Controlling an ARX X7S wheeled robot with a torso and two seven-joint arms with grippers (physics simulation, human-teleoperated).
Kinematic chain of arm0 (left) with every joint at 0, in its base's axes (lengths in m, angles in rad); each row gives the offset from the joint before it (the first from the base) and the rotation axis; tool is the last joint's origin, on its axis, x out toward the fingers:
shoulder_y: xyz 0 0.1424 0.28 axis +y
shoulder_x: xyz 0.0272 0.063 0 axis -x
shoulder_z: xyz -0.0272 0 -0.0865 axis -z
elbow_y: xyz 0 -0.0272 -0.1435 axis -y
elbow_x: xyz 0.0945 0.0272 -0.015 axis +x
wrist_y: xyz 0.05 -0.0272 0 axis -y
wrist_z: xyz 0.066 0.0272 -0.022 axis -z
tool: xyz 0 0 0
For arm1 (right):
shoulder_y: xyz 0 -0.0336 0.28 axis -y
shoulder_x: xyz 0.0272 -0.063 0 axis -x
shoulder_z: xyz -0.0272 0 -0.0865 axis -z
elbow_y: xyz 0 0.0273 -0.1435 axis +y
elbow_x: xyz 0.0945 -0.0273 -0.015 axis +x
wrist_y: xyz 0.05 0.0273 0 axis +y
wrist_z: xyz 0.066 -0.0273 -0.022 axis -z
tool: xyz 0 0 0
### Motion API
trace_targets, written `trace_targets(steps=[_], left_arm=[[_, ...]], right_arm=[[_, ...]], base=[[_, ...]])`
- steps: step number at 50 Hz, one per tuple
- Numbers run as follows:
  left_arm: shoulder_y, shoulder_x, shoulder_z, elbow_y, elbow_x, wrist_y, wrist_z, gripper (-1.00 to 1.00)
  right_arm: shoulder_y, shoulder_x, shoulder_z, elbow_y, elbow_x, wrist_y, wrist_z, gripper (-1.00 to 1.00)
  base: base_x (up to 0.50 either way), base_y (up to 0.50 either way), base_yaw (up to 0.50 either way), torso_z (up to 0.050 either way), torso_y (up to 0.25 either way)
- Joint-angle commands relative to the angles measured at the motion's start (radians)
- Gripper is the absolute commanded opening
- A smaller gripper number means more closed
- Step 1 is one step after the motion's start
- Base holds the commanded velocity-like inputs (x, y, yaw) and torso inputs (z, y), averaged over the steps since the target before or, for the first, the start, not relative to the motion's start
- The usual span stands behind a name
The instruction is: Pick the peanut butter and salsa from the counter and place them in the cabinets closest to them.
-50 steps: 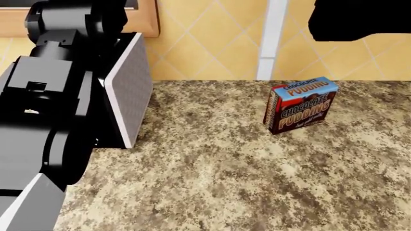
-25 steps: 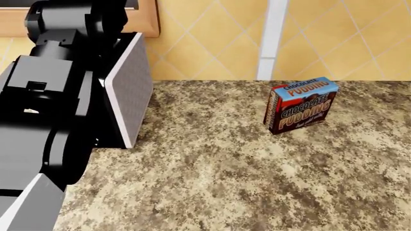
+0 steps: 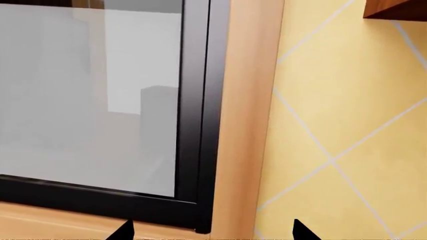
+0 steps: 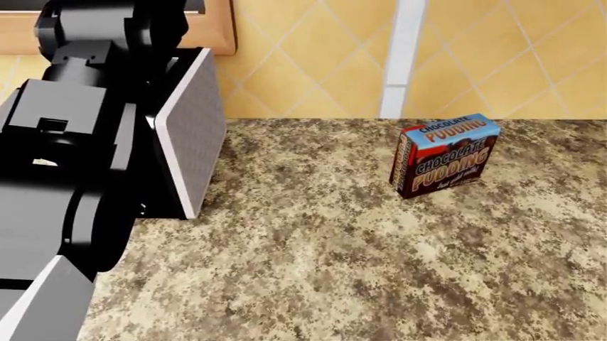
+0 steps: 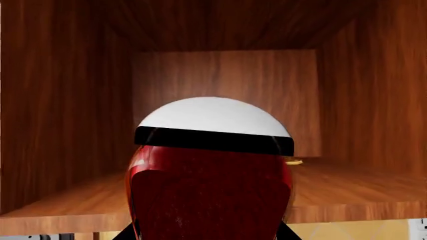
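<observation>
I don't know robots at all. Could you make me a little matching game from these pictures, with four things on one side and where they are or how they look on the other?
Things:
1. pudding box
2. red jar
3. glass door
4. wall tiles

Descriptions:
A. yellow
B. standing on the counter
C. frosted, with a black frame
D. held in the right claw, in front of a wooden shelf

Pairs: 1-B, 2-D, 3-C, 4-A
</observation>
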Motion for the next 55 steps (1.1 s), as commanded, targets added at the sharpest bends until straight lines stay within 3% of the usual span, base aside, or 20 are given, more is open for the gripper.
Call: trace_targets(steps=[1,13,19,35,44,50,55], left_arm=[[0.003,0.001,0.015,-0.001,-0.015,-0.001,-0.004,1.0],[0.002,0.0,0.03,-0.001,-0.029,-0.001,-0.006,1.0],[0.009,0.001,0.045,-0.001,-0.038,-0.004,-0.008,1.0],[0.008,0.001,0.089,-0.001,-0.073,-0.003,-0.018,1.0],[0.01,0.0,0.081,-0.001,-0.063,-0.002,-0.016,1.0],[0.012,0.001,0.086,-0.001,-0.066,0.0,-0.016,1.0],[0.014,0.001,0.101,-0.001,-0.078,0.001,-0.018,1.0]], right_arm=[[0.028,-0.14,0.138,0.258,-0.04,0.247,0.017,-1.0],[0.028,-0.323,0.344,0.506,-0.187,0.531,0.018,-1.0],[0.028,-0.371,0.362,0.677,-0.202,0.61,0.018,-1.0],[0.028,-0.528,0.665,0.965,-0.463,0.858,0.017,-1.0],[0.028,-0.531,0.686,1.048,-0.49,0.86,0.015,-1.0],[0.024,-0.511,0.648,1.12,-0.601,0.844,-0.121,-1.0],[-0.017,-0.491,0.627,1.123,-0.599,0.825,-0.132,-1.0]], base=[[0.0,0.0,0.0,0.0,0.0],[0.0,0.0,0.0,0.0,0.0],[0.0,0.0,0.0,0.0,0.0],[0.0,0.0,0.0,0.0,0.0],[0.0,0.0,0.0,0.0,0.0],[0.0,0.0,0.0,0.0,0.0],[0.0,0.0,0.0,0.0,0.0]])
